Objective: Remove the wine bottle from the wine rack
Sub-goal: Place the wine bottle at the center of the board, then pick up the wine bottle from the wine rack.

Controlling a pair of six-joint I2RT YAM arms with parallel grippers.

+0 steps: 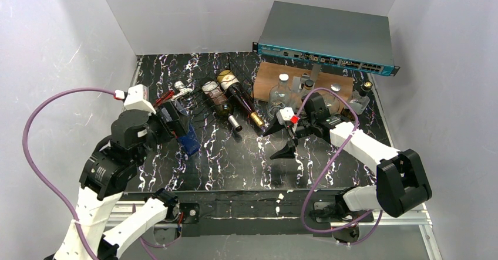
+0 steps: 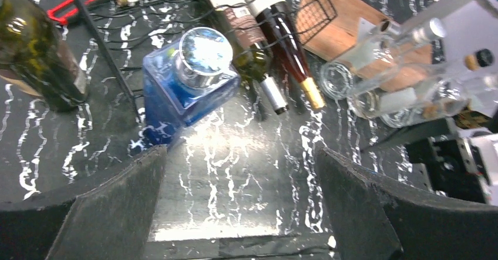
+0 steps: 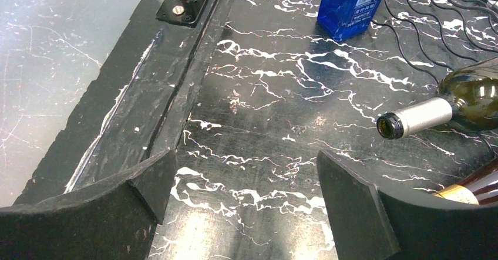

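Note:
The black wire wine rack (image 1: pixel 197 104) lies at the back left of the table. Two wine bottles lie on it, necks pointing to the front right: a dark green one with a silver cap (image 1: pixel 222 106) and a dark red one with gold foil (image 1: pixel 242 98). Both show in the left wrist view, green (image 2: pixel 253 57) and red (image 2: pixel 286 46), and in the right wrist view, green (image 3: pixel 452 104) and gold (image 3: pixel 470 191). My left gripper (image 1: pixel 176 125) (image 2: pixel 241 195) is open and empty, just short of a blue bottle (image 2: pixel 188 78). My right gripper (image 1: pixel 279 139) (image 3: pixel 246 195) is open and empty, right of the bottle necks.
The blue square bottle (image 1: pixel 189 138) stands at the rack's front edge. Another dark green bottle (image 2: pixel 35 49) stands at the far left. A brown wooden board (image 1: pixel 267 75) with several clear glass bottles (image 1: pixel 282 90) is at the back right. A grey network switch (image 1: pixel 326 37) sits behind it.

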